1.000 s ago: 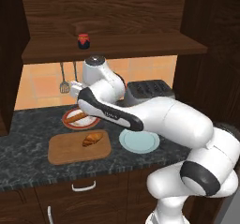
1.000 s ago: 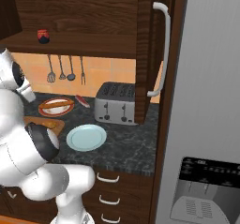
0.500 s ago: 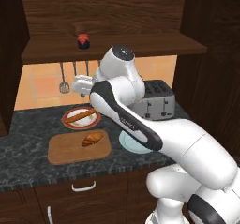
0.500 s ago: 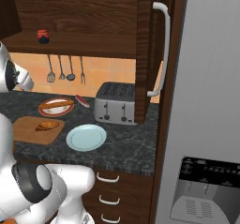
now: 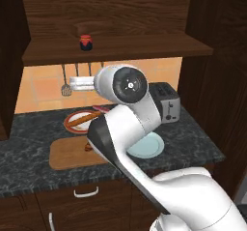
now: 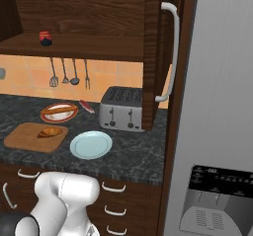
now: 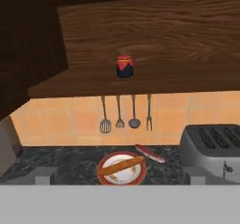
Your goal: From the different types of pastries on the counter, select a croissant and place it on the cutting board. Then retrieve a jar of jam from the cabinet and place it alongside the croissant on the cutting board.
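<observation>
Croissant on cutting board; jam jar on cabinet shelf.
The golden-brown croissant [image 6: 50, 132] is seen lying flat on the brown wooden cutting board [image 6: 22, 138], which rests on the dark marbled bench [image 6: 133, 148]. The red-lidded jar of jam [image 7: 124, 66] is seen upright on the cabinet [image 7: 154, 26] shelf. The baguette-like stick [image 6: 58, 110] lies on its round plate.

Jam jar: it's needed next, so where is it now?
The jam jar stands on the cabinet shelf, toward its left in both base views, above the hanging utensils and the baguette plate.
</observation>
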Available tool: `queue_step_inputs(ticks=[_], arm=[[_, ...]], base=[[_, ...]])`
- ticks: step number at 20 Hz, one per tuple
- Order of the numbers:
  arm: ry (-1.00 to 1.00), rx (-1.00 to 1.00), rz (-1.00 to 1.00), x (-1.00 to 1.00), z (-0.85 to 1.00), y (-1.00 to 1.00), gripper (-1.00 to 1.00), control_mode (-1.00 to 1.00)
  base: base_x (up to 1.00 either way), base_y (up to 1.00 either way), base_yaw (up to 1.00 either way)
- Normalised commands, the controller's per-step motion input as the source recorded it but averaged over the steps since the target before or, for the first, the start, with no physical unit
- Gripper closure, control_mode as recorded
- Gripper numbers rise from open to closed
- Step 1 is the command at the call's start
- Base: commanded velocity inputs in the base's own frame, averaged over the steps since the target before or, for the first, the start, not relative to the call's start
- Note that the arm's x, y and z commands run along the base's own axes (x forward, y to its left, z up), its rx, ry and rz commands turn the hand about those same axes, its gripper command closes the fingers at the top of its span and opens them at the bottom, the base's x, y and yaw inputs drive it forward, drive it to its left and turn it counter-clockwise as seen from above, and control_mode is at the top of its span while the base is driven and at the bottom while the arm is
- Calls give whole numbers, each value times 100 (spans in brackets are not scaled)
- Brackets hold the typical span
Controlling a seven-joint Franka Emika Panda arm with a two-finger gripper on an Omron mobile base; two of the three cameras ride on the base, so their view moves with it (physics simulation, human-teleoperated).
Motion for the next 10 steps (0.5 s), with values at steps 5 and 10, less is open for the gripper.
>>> queue_step_inputs(ticks=[5, 10], arm=[[-27, 12, 9, 10, 100, -55, -100, -100], [-4, 15, 8, 36, 92, -40, -100, -100]], base=[[0, 0, 0], [0, 0, 0]])
